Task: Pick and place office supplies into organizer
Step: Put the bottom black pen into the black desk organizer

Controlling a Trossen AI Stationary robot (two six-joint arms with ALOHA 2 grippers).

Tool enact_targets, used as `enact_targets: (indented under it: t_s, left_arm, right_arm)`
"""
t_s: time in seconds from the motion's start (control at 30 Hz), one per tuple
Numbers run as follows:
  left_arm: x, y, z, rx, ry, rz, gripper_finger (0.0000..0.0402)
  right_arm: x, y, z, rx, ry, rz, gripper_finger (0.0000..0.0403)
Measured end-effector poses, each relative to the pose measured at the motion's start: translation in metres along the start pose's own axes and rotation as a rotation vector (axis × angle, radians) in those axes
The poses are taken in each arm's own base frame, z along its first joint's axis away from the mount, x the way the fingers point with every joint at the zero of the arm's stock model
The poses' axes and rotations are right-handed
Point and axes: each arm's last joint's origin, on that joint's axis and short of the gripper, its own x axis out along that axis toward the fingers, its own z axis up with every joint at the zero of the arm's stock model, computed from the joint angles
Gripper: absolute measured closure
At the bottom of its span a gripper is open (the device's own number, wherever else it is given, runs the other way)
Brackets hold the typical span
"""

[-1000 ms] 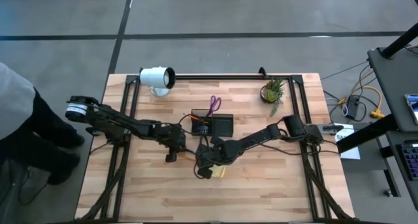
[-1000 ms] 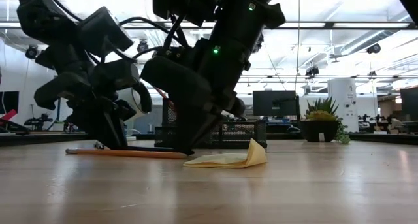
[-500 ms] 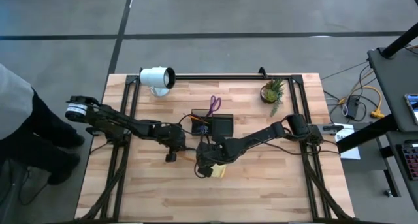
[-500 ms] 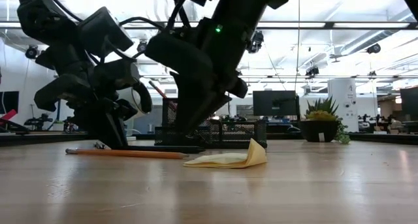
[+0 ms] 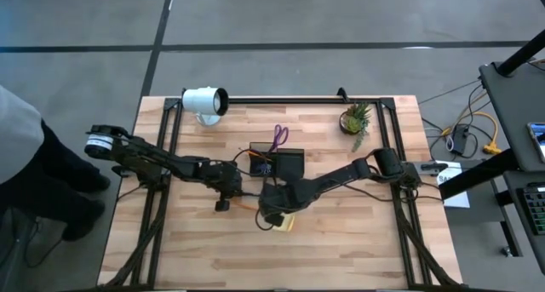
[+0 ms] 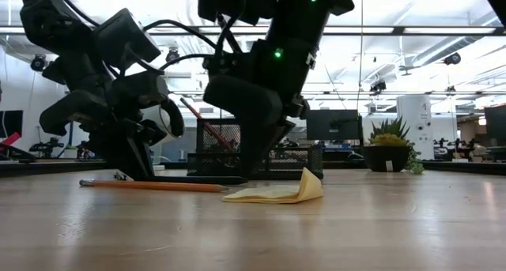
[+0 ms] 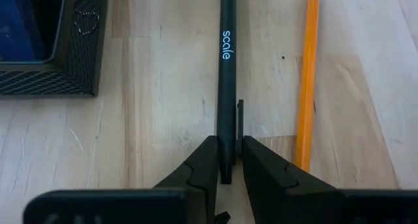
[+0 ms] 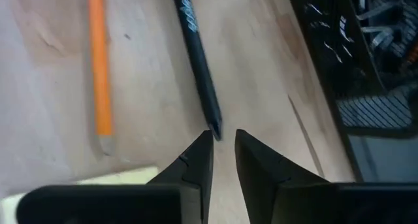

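Dark pen (image 7: 226,74) end hidden between left fingers (image 7: 199,168), orange pencil (image 7: 306,80) cut off

I'm working in an open-plan office: computer monitors (image 6: 333,125) on distant desks, ceiling strip lights (image 6: 419,31), a wooden tabletop (image 5: 341,241).

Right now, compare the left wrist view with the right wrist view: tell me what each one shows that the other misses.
Left wrist only: the left gripper closed on one end of the black pen, and blue contents inside the mesh organizer.

Right wrist only: the right gripper with narrow jaws just short of the pen's tip, holding nothing, the orange pencil's tip, and a corner of the yellow pad.

Both: pen and pencil lying side by side on the wooden table, with the organizer off to one side.
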Motion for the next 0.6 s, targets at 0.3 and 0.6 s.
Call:
enact_targets:
  t_s: [0.3, 0.6]
  left_arm:
    - [-0.002, 0.0, 0.0, 0.0, -0.003, 0.0, 0.0356]
    - [-0.002, 0.0, 0.001, 0.0, -0.007, -0.001, 0.0356]
  right_arm:
    - [0.002, 0.0, 0.002, -0.003, -0.006, 0.042, 0.0356]
    - [0.012, -0.01, 0.006, -0.016, -0.02, 0.042, 0.0356]
